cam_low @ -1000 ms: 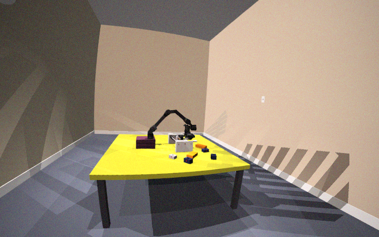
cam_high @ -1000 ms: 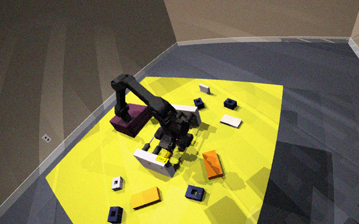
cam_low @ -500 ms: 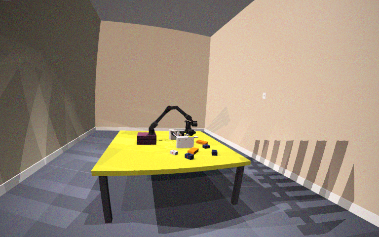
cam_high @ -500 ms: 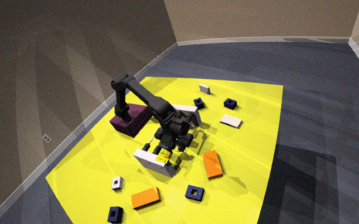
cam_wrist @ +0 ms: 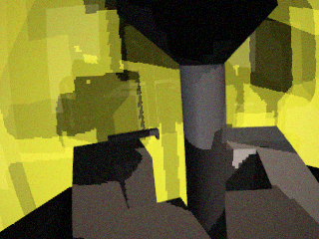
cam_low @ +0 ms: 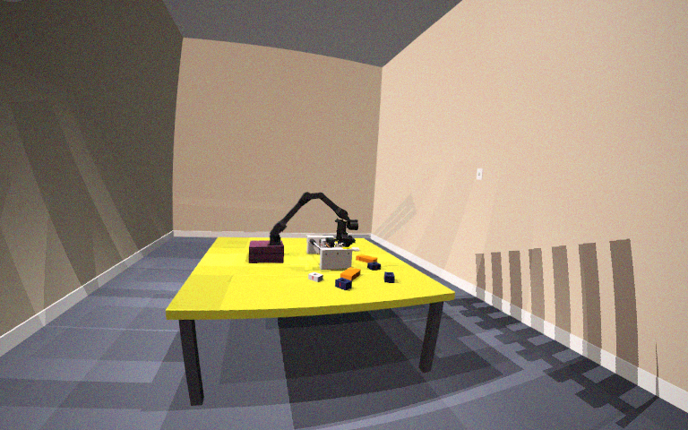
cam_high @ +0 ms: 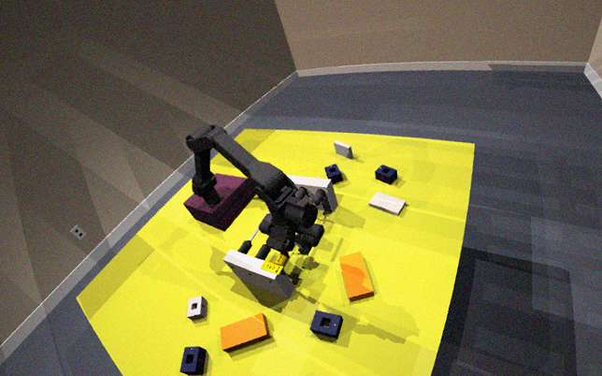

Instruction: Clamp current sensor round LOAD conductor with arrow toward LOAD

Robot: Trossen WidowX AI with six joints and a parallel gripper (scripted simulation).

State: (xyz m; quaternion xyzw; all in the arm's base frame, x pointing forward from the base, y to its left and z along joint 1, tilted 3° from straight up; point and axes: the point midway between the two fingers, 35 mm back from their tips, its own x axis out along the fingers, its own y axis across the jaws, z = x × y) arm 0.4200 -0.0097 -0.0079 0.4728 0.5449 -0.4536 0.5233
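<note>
My gripper [cam_high: 294,241] [cam_low: 342,242] is low over the frame between the two white panels, with its fingers wide apart, shut on the sensor. The sensor [cam_wrist: 107,214] fills the lower wrist view as grey-brown parts left and right of a grey round conductor [cam_wrist: 204,105]. A notch shows in its right part, and a gap shows left of the conductor. Whether it is latched cannot be told. Its arrow is not visible. The yellow LOAD marker [cam_high: 271,267] sits on top of the near white panel [cam_high: 257,278] [cam_low: 334,259], close beside the gripper. The sensor is hidden in the top and exterior views.
The far white panel [cam_high: 328,190] stands behind the gripper. Orange blocks [cam_high: 356,277] [cam_high: 244,333], a small white block [cam_high: 202,307] and several dark blue blocks with holes lie around the frame. A flat white block [cam_high: 387,203] lies at the right. The arm stands on a purple block [cam_high: 217,218] [cam_low: 266,254].
</note>
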